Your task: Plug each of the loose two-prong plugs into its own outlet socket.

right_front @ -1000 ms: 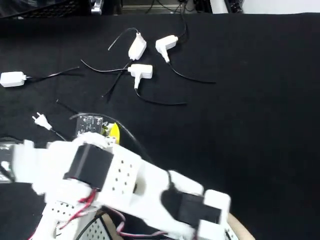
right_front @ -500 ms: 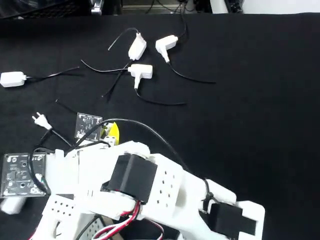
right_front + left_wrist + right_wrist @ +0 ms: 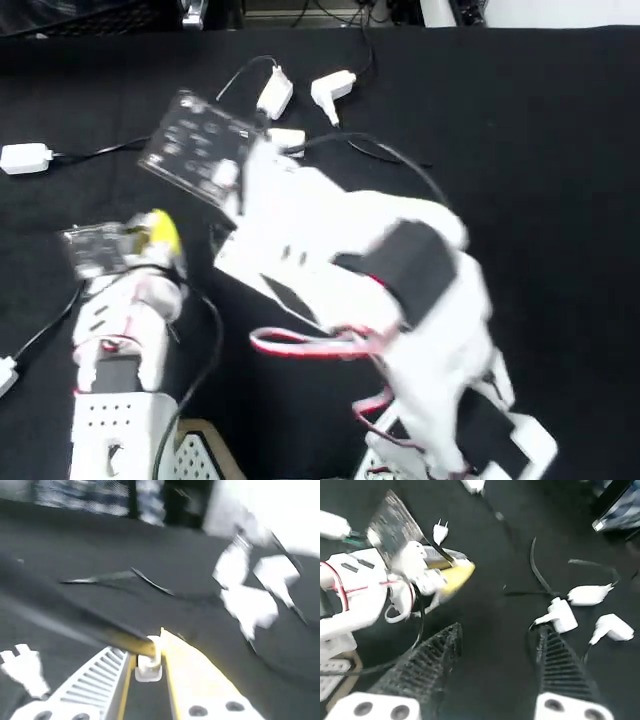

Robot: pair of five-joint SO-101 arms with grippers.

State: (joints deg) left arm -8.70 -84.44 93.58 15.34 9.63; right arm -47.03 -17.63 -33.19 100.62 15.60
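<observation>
Left hand [image 3: 148,649] is closed, its yellow and white fingers apparently clamped on a small white cable end [image 3: 148,668] from which a black cable [image 3: 75,625] runs; motion blur prevents firmer identification. This hand [image 3: 150,236] sits towards the left edge of the black surface [image 3: 540,150]. A loose small two-prong plug [image 3: 440,530] lies on the surface just beside it, also seen at [image 3: 22,666]. Right hand [image 3: 497,630] is held above the surface with its black fingers [image 3: 432,662] set wide apart, gripping nothing; the right arm [image 3: 400,270] spans the centre. Three white corded blocks lie close together near the far edge, left of centre: first block [image 3: 275,93], second block [image 3: 333,88] and third block [image 3: 560,614]. A fourth block [image 3: 22,157] lies at the left edge.
</observation>
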